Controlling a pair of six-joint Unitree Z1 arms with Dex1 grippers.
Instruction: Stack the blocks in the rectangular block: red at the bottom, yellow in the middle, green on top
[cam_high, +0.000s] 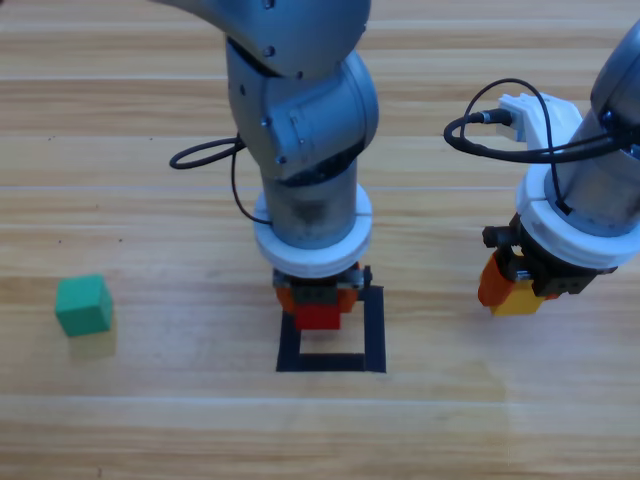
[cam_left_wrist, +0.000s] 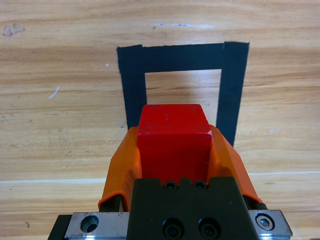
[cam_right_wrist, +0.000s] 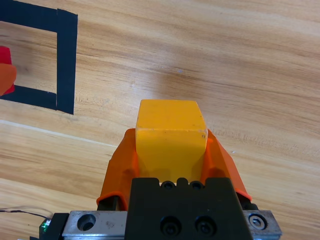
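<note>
High view: we place the base cube.
Our left gripper (cam_high: 318, 300) grasps the red cube (cam_high: 317, 317) over the taped square (cam_high: 374, 330); the right gripper (cam_high: 515, 290), near the desk's right edge, clenches the yellow cube (cam_high: 520, 296); next, lower and release red.

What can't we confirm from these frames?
- High view: the left arm hides most of the red cube and the tape square's far side.
- Left wrist view: left pincer hides whether red touches the table.
- High view: right pincer covers most of the yellow cube.
</note>
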